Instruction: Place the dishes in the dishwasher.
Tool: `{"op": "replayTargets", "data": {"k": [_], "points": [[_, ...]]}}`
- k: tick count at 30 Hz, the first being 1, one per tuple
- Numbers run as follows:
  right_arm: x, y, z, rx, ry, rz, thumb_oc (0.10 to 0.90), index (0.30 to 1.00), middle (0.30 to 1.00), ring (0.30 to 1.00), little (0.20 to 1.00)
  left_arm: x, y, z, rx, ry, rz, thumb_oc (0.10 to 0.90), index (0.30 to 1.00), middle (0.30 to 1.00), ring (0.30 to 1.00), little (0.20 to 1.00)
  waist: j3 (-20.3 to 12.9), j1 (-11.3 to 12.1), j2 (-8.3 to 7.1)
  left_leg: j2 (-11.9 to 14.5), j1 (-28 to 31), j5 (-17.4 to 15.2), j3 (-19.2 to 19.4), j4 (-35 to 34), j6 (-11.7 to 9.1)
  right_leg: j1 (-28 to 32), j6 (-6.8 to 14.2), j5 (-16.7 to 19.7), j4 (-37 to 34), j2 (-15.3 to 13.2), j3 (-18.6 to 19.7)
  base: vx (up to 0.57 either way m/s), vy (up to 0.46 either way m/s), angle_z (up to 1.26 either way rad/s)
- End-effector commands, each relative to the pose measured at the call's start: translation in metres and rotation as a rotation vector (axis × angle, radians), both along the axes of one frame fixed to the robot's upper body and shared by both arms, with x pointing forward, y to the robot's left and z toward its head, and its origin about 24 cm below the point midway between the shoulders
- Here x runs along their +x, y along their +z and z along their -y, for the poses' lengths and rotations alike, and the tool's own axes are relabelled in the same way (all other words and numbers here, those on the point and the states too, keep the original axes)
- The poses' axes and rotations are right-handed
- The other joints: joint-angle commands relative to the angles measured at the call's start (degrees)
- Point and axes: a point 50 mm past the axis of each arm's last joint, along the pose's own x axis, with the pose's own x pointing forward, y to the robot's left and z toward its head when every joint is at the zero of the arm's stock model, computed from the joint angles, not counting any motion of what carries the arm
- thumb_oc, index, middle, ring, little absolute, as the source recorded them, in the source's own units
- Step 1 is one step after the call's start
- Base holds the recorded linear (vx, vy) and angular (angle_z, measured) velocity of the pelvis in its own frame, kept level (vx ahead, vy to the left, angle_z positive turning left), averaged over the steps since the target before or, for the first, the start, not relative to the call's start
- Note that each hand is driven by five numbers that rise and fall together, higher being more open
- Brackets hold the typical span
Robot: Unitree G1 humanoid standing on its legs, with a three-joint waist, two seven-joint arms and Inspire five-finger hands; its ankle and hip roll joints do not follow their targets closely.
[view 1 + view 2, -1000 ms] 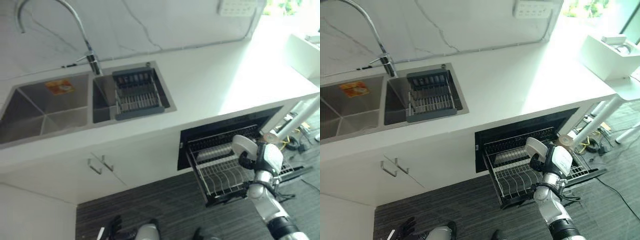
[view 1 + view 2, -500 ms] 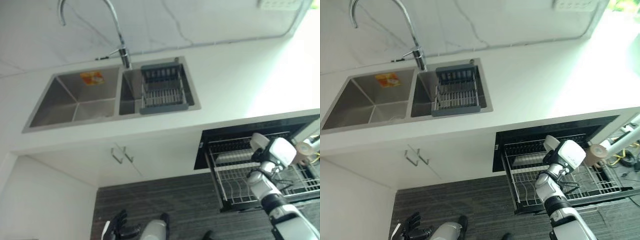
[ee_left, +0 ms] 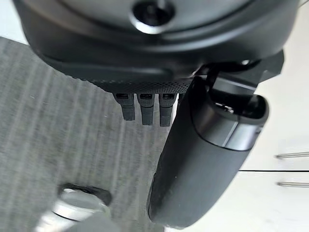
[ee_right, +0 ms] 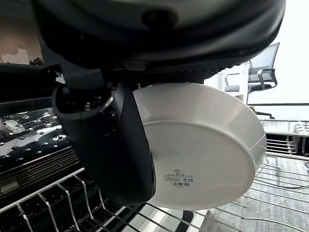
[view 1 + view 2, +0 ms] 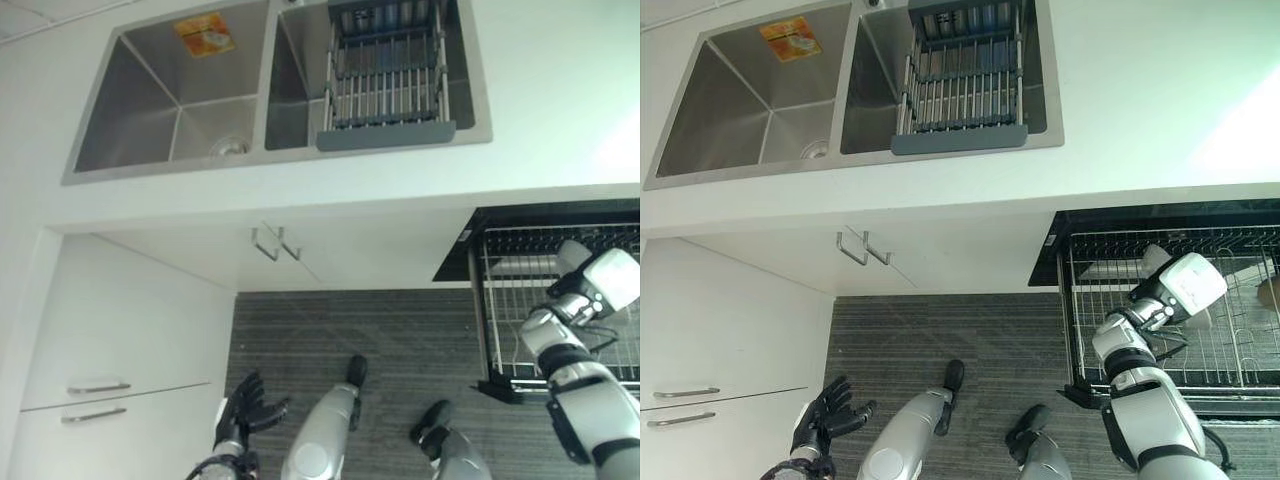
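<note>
While the pulled-out dishwasher rack [image 5: 1170, 300] stands open beneath the white counter [image 5: 1140, 120], the robot's right hand [image 4: 108, 145] is over that rack with a white dish [image 4: 203, 145] in it. In the right wrist view the thumb is curled across the dish's underside, pinning it against the hand, and the dish is tipped nearly on edge, with its lower rim hanging just above the rack's wires. Whether it touches a wire yet cannot be told. From the head views the right arm reaches in from the lower right, and its wrist sits over the near left part of the rack.

The relation that matters is this: the rack lies directly below and just beyond the held dish, so the likely next move is the hand opening to release the dish into the rack.

Further off, the left hand [image 5: 243, 413] hangs low by the floor at the lower left, well apart from the dishwasher, its fingers spread loosely and holding nothing. Above, a double sink [image 5: 180, 110] is set in the counter, with a grey drying rack [image 5: 385, 75] in its right basin.
</note>
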Motion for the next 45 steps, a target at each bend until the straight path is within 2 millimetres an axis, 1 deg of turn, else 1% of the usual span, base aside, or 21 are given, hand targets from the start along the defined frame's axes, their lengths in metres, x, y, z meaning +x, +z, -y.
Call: {"op": "replayTargets", "data": {"k": [1,4,6,7,8,11,18,24,25,26,27,28,29,33,38,39,41,43,45], "points": [[-0.004,0.041,0.029,-0.201,-0.08,0.097,0.4,0.3,0.3,0.3,0.3,-0.003,0.011,-0.018,0.074,0.007,0.065,0.8,0.9,0.9,0.9,0.9,-4.3,0.5,-0.51,4.2,-0.6,-7.1,-0.1,3.8,-3.8,3.6,6.2,0.8,-4.5,-3.4,2.0,0.0,0.0,0.0],[-0.006,0.035,0.031,-0.194,-0.078,0.04,0.4,0.3,0.3,0.3,0.3,-0.005,0.011,-0.018,0.071,0.01,0.061,0.8,0.9,0.9,0.9,0.9,-4.4,0.4,-0.42,4.1,-0.7,-7.1,0.1,3.8,-3.8,3.4,6.4,0.8,-4.5,-3.7,2.1,0.0,0.0,0.0],[-0.01,0.023,0.034,-0.123,-0.084,-0.043,0.408,0.312,0.312,0.312,0.312,-0.006,0.01,-0.017,0.071,0.008,0.057,0.8,0.9,0.9,0.9,0.9,-4.3,0.3,-0.42,4.2,-0.6,-7.1,0.2,3.8,-3.7,3.5,6.4,0.9,-4.5,-3.8,2.2,0.0,0.0,0.0],[-0.011,0.02,0.034,-0.106,-0.078,-0.053,0.588,0.582,0.582,0.582,0.582,-0.006,0.01,-0.016,0.072,0.005,0.056,0.8,0.9,0.9,0.9,0.9,-4.3,0.3,-0.42,4.2,-0.6,-7.1,0.2,3.8,-3.7,3.5,6.4,1.0,-4.5,-3.9,2.3,0.0,0.0,0.0],[-0.011,0.015,0.033,-0.074,-0.045,-0.072,0.8,0.9,0.9,0.9,0.9,-0.003,0.012,-0.017,0.081,0.0,0.059,0.8,0.9,0.9,0.9,0.9,-4.2,0.2,-0.53,4.3,-0.5,-7.2,0.2,3.8,-3.7,3.5,6.4,1.1,-4.5,-4.0,2.3,0.0,0.0,0.0],[-0.005,0.011,0.026,-0.035,0.04,-0.083,0.8,0.9,0.9,0.9,0.9,-0.001,0.014,-0.021,0.083,0.007,0.062,0.8,0.9,0.9,0.9,0.9,-4.1,-0.3,-0.8,4.5,0.0,-7.3,0.4,3.8,-3.6,3.5,6.5,1.3,-4.5,-3.9,2.5,0.0,0.0,0.0],[0.006,0.008,0.013,0.08,0.147,-0.05,0.8,0.9,0.9,0.9,0.9,0.001,0.015,-0.026,0.087,0.005,0.063,0.8,0.9,0.9,0.9,0.9,-4.1,-1.3,-1.52,5.1,1.0,-7.6,1.2,3.8,-3.8,3.7,6.6,1.1,-4.5,-3.4,3.3,0.01,-0.004,-0.02],[0.014,0.011,0.0,0.199,0.227,0.024,0.8,0.9,0.9,0.9,0.9,0.002,0.015,-0.027,0.088,0.014,0.059,0.8,0.9,0.9,0.9,0.9,-3.8,-2.6,-2.27,5.9,2.2,-8.0,2.0,3.8,-3.8,4.1,6.4,1.1,-4.5,-2.8,4.3,0.02,-0.002,-0.08],[0.017,0.014,-0.005,0.239,0.262,0.056,0.8,0.9,0.9,0.9,0.9,0.001,0.014,-0.028,0.088,0.021,0.051,0.8,0.9,0.9,0.9,0.9,-3.8,-3.1,-2.59,6.1,2.6,-8.2,2.3,3.8,-3.9,4.2,6.4,1.1,-4.5,-2.5,4.6,0.04,-0.003,-0.16],[0.017,0.015,-0.006,0.243,0.268,0.063,0.8,0.9,0.9,0.9,0.9,0.001,0.014,-0.029,0.088,0.021,0.05,0.8,0.9,0.9,0.9,0.9,-3.8,-3.2,-2.64,6.1,2.7,-8.2,2.4,3.8,-3.9,4.2,6.4,1.1,-4.5,-2.5,4.7,0.05,-0.002,-0.19],[0.02,0.021,-0.011,0.279,0.301,0.108,0.8,0.9,0.9,0.9,0.9,0.0,0.013,-0.03,0.094,0.024,0.042,0.8,0.9,0.9,0.9,0.9,-3.8,-3.7,-2.99,6.4,3.1,-8.3,2.5,3.8,-4.0,4.3,6.3,1.1,-4.5,-2.3,5.0,0.03,0.0,-0.15],[0.02,0.022,-0.012,0.285,0.304,0.114,0.8,0.9,0.9,0.9,0.9,0.0,0.013,-0.03,0.095,0.024,0.04,0.8,0.9,0.9,0.9,0.9,-3.8,-3.7,-3.05,6.4,3.2,-8.3,2.6,3.8,-4.0,4.4,6.3,1.1,-4.5,-2.2,5.0,0.04,-0.001,-0.16],[0.022,0.026,-0.017,0.311,0.327,0.157,0.8,0.9,0.9,0.9,0.9,-0.001,0.012,-0.031,0.102,0.029,0.034,0.8,0.9,0.9,0.9,0.9,-3.8,-4.2,-3.36,6.6,3.6,-8.4,2.7,3.8,-4.1,4.5,6.2,1.0,-4.5,-2.0,5.3,0.03,-0.002,-0.18],[0.021,0.031,-0.027,0.407,0.385,0.227,0.8,0.9,0.9,0.9,0.9,-0.005,0.01,-0.035,0.11,0.05,0.014,0.8,0.9,0.9,0.9,0.9,-3.9,-5.4,-4.12,7.0,4.4,-8.6,3.1,3.8,-4.1,4.8,6.2,0.9,-4.5,-1.5,6.0,0.04,-0.009,-0.15],[0.02,0.037,-0.032,0.548,0.445,0.348,0.8,0.9,0.9,0.9,0.9,-0.009,0.008,-0.038,0.123,0.06,-0.005,0.8,0.9,0.9,0.9,0.9,-4.5,-6.4,-5.04,7.6,5.7,-8.7,3.6,3.8,-4.2,5.6,6.1,0.6,-4.5,-1.0,6.5,0.04,-0.015,-0.11],[0.02,0.037,-0.032,0.548,0.445,0.348,0.8,0.9,0.9,0.9,0.9,-0.009,0.008,-0.038,0.123,0.06,-0.005,0.8,0.9,0.9,0.9,0.9,-4.5,-6.4,-5.04,7.6,5.7,-8.7,3.6,3.8,-4.2,5.6,6.1,0.6,-4.5,-1.0,6.5,0.06,-0.012,-0.14],[0.018,0.04,-0.034,0.592,0.461,0.409,0.8,0.9,0.9,0.9,0.9,-0.011,0.006,-0.038,0.13,0.063,-0.015,0.8,0.9,0.9,0.9,0.9,-4.9,-7.0,-5.46,8.0,6.6,-8.8,4.0,3.8,-4.3,6.3,5.9,0.3,-4.5,-0.6,6.9,0.07,-0.014,-0.11],[0.015,0.044,-0.035,0.617,0.464,0.453,0.8,0.9,0.9,0.9,0.9,-0.016,0.003,-0.037,0.14,0.062,-0.027,0.8,0.9,0.9,0.9,0.9,-5.2,-7.6,-5.86,8.3,7.3,-8.9,4.2,3.8,-4.4,6.7,5.8,0.1,-4.5,-0.2,7.3,0.08,-0.018,-0.09],[0.005,0.044,-0.036,0.656,0.464,0.502,0.8,0.9,0.9,0.9,0.9,-0.023,0.001,-0.038,0.147,0.081,-0.045,0.8,0.9,0.9,0.9,0.9,-5.9,-8.7,-6.43,8.8,8.0,-8.9,4.8,3.8,-4.5,7.1,5.6,-0.3,-4.5,0.4,8.1,0.09,-0.018,-0.21]]}}
